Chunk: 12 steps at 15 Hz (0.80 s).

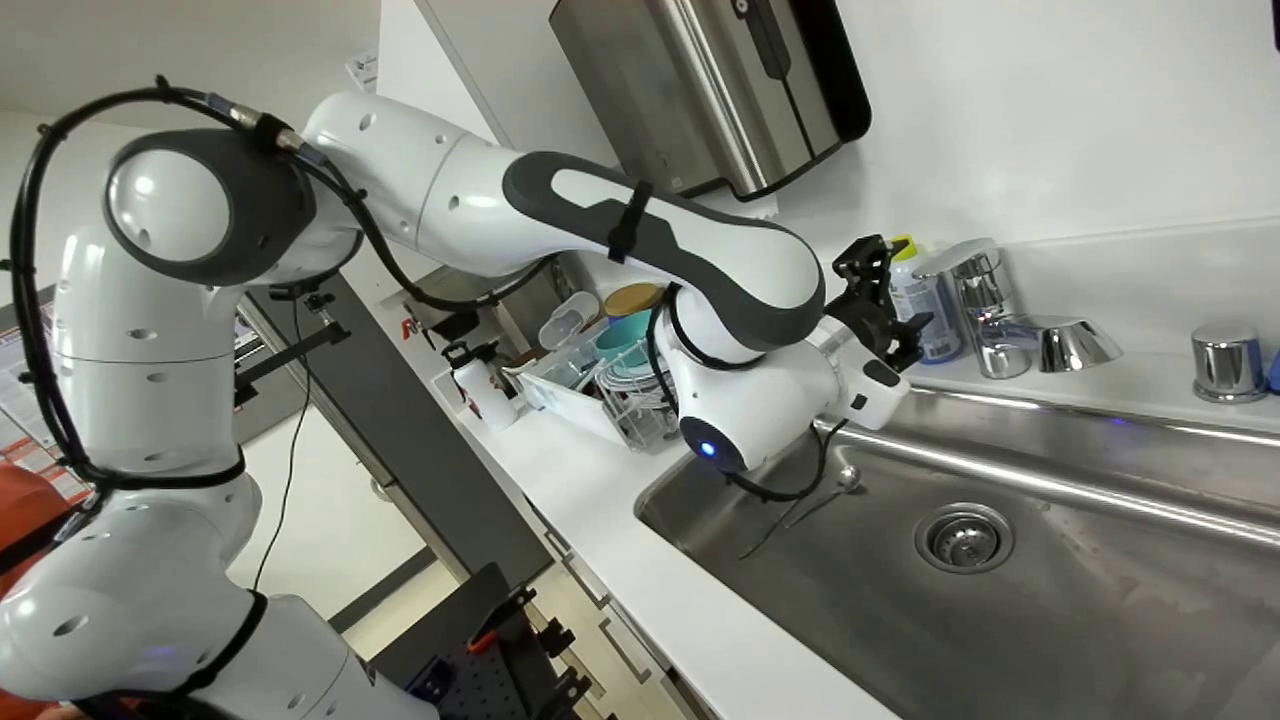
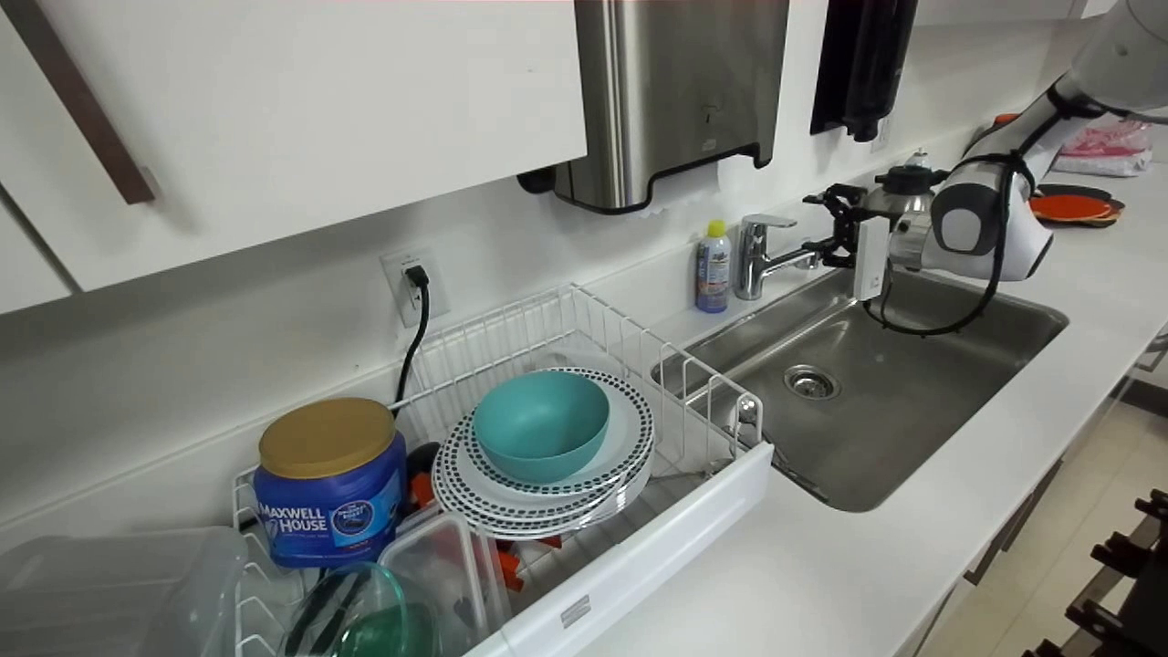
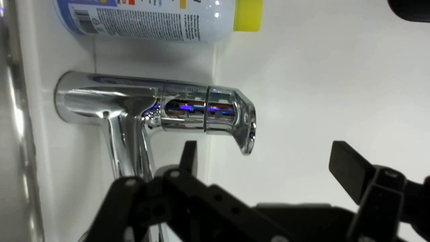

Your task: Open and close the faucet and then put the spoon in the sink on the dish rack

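Wrist view | gripper (image 3: 267,159) spread, near faucet (image 3: 184,106) | both exterior views only: spoon (image 1: 849,479) in sink (image 1: 1000,640)

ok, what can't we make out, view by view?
Part of the faucet spout, wrist view: hidden by the claw.
Part of the spoon, in an exterior view: behind the dish rack.
Part of the sink, in an exterior view: cut off by right and bottom edges.
Fine print on the bottle, wrist view: too blurred.

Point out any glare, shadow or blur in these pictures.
In the wrist view, bright highlights and purple reflections on the faucet, small print on the bottle too soft to read; in an exterior view, a glare streak along the sink; in an exterior view, the wall shaded beneath the cabinet.
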Available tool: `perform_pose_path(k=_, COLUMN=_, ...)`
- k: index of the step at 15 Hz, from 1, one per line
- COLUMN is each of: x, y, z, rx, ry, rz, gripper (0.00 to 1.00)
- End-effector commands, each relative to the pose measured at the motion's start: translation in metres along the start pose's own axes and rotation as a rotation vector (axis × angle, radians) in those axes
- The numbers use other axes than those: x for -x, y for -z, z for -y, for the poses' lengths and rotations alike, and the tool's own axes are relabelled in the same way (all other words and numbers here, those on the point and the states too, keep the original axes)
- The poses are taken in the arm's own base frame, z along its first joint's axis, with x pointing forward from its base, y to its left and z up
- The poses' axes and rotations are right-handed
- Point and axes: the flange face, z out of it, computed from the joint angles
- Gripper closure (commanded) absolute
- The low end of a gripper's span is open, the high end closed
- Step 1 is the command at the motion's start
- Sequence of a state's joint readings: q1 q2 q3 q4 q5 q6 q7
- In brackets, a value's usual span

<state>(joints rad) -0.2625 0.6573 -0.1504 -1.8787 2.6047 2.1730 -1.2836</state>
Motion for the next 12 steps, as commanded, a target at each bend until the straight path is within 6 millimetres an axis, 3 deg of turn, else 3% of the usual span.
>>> perform_pose_path(k=1, x=0.003, y=-0.008, z=0.01, rx=0.028, ry=0.066, rz=-0.008, gripper=0.0)
perform_pose_path(k=6, x=0.023, y=-0.018, z=0.014, rx=0.073, ry=0.097, rz=0.016, gripper=0.0)
perform_pose_path(k=12, x=0.021, y=-0.029, z=0.026, rx=0.092, ry=0.112, rz=0.003, gripper=0.0)
